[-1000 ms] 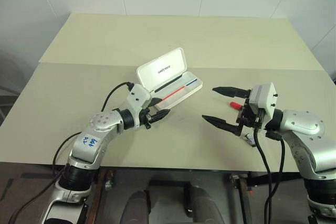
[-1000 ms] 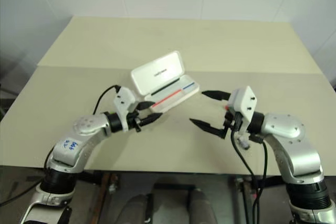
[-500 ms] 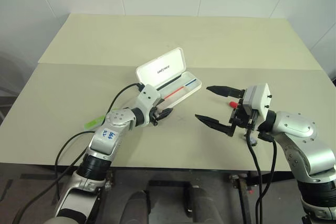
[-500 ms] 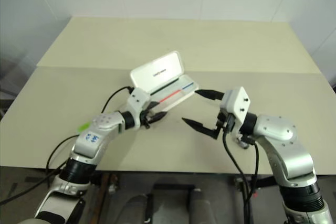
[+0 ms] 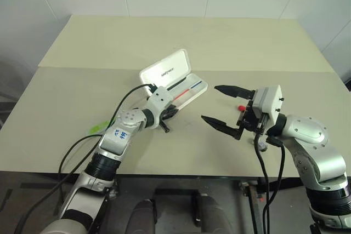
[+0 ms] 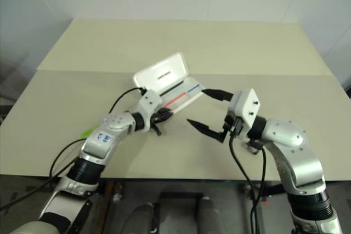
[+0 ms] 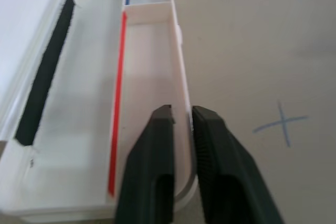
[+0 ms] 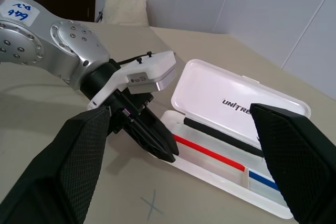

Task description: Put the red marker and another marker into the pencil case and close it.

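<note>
The white pencil case (image 5: 174,79) lies open mid-table, its lid (image 8: 236,100) with dark lettering standing up behind the tray. My left gripper (image 7: 181,113) is shut on the tray's front wall near one end, with one finger inside and one outside. It is also seen beside the case (image 5: 171,113). The red marker (image 5: 241,107) shows just its red cap behind my right gripper (image 5: 211,103), which hovers wide open to the right of the case and holds nothing. Another marker (image 5: 98,127), light green, lies on the table left of my left arm.
The beige table (image 5: 164,42) has a seam running across it just behind the case. A blue cross (image 7: 281,124) is drawn on the surface near the case's front. Cables trail from both wrists toward the front edge.
My left gripper has moved in to the case and shut on its front wall. As the arm shifted, the green marker came into view. My right gripper stays open.
</note>
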`<state>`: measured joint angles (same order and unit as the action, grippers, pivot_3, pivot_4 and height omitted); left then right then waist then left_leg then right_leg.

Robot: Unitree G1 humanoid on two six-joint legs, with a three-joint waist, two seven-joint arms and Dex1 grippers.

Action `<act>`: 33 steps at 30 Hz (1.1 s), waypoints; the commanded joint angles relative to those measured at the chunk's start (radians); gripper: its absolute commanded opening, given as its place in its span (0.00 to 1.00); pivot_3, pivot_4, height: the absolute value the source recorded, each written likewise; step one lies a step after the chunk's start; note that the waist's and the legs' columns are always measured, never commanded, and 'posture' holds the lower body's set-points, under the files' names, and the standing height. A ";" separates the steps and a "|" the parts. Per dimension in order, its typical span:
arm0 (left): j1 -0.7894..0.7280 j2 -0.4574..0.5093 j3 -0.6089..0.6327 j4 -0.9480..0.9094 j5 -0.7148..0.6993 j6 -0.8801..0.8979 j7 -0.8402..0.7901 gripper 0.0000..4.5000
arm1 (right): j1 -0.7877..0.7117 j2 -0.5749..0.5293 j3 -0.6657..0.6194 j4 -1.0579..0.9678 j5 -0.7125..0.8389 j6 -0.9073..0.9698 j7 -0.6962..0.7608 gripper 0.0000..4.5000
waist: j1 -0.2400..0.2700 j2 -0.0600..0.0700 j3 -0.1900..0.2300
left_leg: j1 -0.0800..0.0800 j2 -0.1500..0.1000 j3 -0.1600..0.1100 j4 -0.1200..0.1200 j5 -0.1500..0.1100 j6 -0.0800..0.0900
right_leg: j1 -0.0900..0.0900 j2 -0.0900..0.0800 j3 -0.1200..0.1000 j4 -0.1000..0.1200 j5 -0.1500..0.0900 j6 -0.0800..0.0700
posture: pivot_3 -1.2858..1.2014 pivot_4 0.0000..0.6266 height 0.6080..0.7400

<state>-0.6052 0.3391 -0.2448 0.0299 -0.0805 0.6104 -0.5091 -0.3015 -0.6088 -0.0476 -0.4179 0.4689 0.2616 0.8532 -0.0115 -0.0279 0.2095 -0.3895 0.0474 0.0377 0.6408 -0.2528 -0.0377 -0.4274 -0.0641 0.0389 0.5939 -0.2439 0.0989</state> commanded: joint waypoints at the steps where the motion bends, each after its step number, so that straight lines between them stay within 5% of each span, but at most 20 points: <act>1: -0.010 0.022 0.008 0.016 0.027 0.019 -0.001 0.01 | -0.015 0.009 -0.011 -0.016 0.000 -0.024 -0.011 1.00 | -0.002 0.000 0.000 | 0.000 0.000 0.000 0.001 0.000 0.000 | 0.000 0.000 0.000 0.000 0.000 -0.001 | 0.52 0.24 1.00; 9: -0.013 0.046 0.009 -0.062 -0.035 -0.001 -0.123 0.01 | -0.017 0.004 -0.015 -0.009 0.000 -0.022 0.003 1.00 | -0.019 0.000 0.000 | -0.001 0.001 0.001 0.006 0.000 0.000 | 0.002 0.001 0.001 -0.003 0.005 0.000 | 0.52 0.24 1.00; 23: 0.128 0.343 0.087 -0.133 -0.127 -0.237 -0.511 0.01 | 0.133 -0.148 -0.132 -0.029 0.076 0.017 0.132 1.00 | -0.014 0.000 0.000 | -0.004 0.002 0.002 0.004 -0.003 0.002 | -0.001 0.000 0.001 -0.004 0.004 -0.002 | 0.52 0.24 1.00; 33: 0.142 0.304 0.037 -0.075 -0.098 -0.395 -0.579 0.01 | 0.197 -0.203 -0.187 -0.049 0.108 0.035 0.157 1.00 | -0.018 -0.001 0.000 | -0.003 0.002 0.004 0.005 -0.003 0.003 | -0.001 0.000 0.001 -0.006 0.004 -0.002 | 0.52 0.24 1.00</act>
<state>-0.4547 0.6513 -0.1990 -0.0537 -0.1864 0.2559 -1.0767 -0.0944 -0.7986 -0.2043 -0.4301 0.5574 0.2944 1.0145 -0.0290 -0.0286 0.2099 -0.3928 0.0498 0.0420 0.6461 -0.2557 -0.0350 -0.4282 -0.0637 0.0405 0.5876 -0.2396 0.0970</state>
